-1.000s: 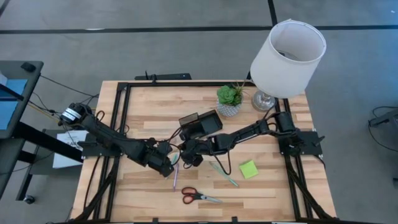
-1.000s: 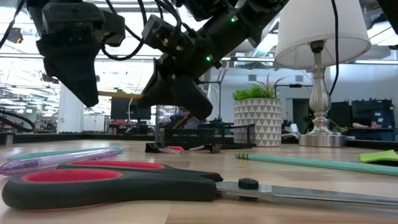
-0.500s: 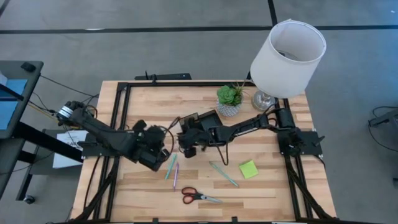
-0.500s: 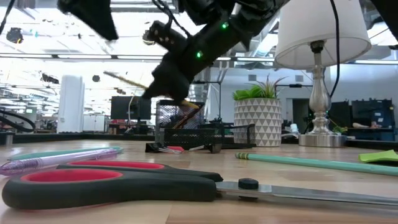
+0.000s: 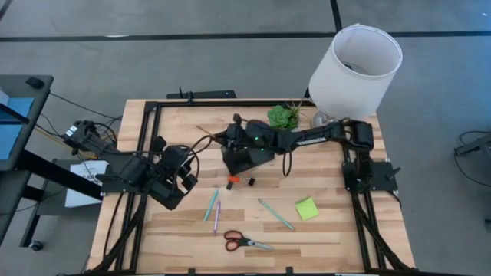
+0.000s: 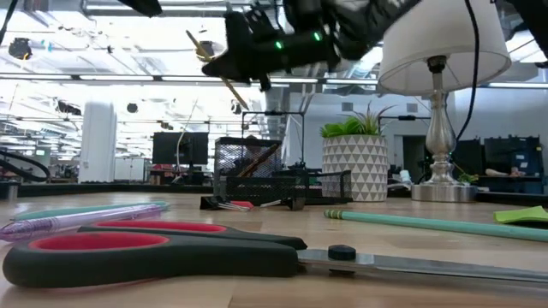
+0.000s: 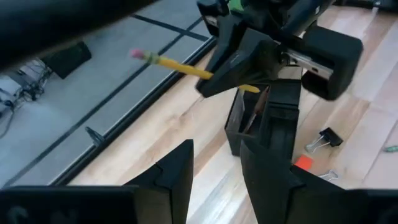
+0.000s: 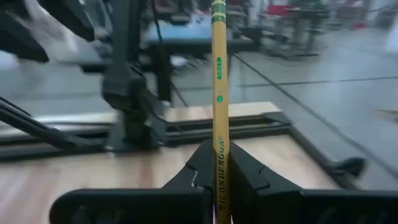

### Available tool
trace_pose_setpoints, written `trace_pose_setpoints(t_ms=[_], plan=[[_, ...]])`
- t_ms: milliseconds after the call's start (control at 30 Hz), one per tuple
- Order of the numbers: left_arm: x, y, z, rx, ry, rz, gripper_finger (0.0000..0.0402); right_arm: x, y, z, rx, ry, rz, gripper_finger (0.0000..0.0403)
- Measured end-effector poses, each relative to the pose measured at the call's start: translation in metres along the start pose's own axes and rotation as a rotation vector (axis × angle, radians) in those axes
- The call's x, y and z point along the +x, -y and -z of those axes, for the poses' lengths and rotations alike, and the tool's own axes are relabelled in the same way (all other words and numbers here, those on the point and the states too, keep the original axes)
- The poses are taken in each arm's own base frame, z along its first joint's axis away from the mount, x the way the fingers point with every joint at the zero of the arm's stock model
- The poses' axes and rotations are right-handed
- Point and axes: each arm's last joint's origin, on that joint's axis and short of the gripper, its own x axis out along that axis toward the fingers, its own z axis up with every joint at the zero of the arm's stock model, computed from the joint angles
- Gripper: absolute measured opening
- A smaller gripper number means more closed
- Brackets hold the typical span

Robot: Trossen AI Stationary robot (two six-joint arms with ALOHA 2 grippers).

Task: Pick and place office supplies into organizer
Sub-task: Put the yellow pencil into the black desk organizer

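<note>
**Right gripper has a yellow pencil pinched above the organizer**

Right gripper (image 5: pixel 228 138) is clamped tight on a yellow pencil (image 8: pixel 219 93), fingers squeezed right against the shaft, so yeah, it's got a solid hold. From the left wrist view you can see the pencil sticking out tilted, pink eraser end pointing away from the arm, hanging just over the black organizer (image 7: pixel 266 118). Looks like something brownish is already standing in one of its compartments, can't really tell what though.

Left gripper (image 7: pixel 216 163) is parked off to the left side of the table, fingers apart with nothing between them.

Rest of the stuff is lying on the wood in front: red-handled scissors (image 5: pixel 242 242) nearest the front edge, a teal pen (image 5: pixel 210 205) and purple pen (image 5: pixel 216 216) side by side, another thin teal one (image 5: pixel 275 214) further right, and the lime-green sticky pad (image 5: pixel 306 208) beside that. Tiny orange item (image 5: pixel 232 181) and a black binder clip (image 5: pixel 250 181) sit just in front of the organizer. Lamp (image 5: pixel 354 70) and potted plant (image 5: pixel 285 117) are at the back.
</note>
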Motion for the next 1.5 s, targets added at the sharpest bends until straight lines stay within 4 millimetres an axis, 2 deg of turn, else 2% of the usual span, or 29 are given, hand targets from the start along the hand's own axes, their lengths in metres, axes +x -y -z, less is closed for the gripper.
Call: trace_pose_setpoints(t_ms=[167, 267, 367, 500, 633, 767, 900, 1067, 1500], plan=[[-0.003, 0.000, 0.002, 0.017, 0.004, 0.006, 0.0128, -0.015, 0.017, 0.035, 0.076, 0.111, 0.031, 0.0011], [-0.004, 0.001, 0.003, 0.011, 0.017, 0.004, 0.0128, -0.024, 0.023, 0.040, 0.126, 0.171, 0.052, 0.0011], [-0.005, 0.001, 0.002, 0.006, 0.034, -0.002, 0.0128, -0.026, 0.021, 0.051, 0.085, 0.124, 0.119, 0.0011], [-0.005, 0.000, 0.002, -0.003, 0.048, -0.008, 0.0128, -0.026, 0.013, 0.051, 0.047, 0.115, 0.143, 0.0011], [-0.004, 0.000, 0.002, -0.015, 0.052, -0.009, 0.0128, -0.026, 0.014, 0.051, 0.001, 0.108, 0.160, 0.0012], [-0.004, 0.001, 0.002, -0.016, 0.052, -0.009, 0.0128, -0.018, 0.018, 0.071, -0.015, 0.129, 0.166, 0.0011], [-0.004, 0.001, 0.002, -0.016, 0.052, -0.009, 0.0128, -0.005, 0.019, 0.091, 0.056, 0.146, 0.121, 0.0011], [-0.004, 0.001, 0.002, -0.007, 0.047, -0.008, 0.0128, 0.006, 0.018, 0.087, 0.033, 0.189, 0.118, 0.0011], [-0.004, 0.001, 0.002, 0.030, 0.045, -0.008, 0.0128, 0.011, 0.014, 0.100, 0.039, 0.039, 0.105, 0.0027]])
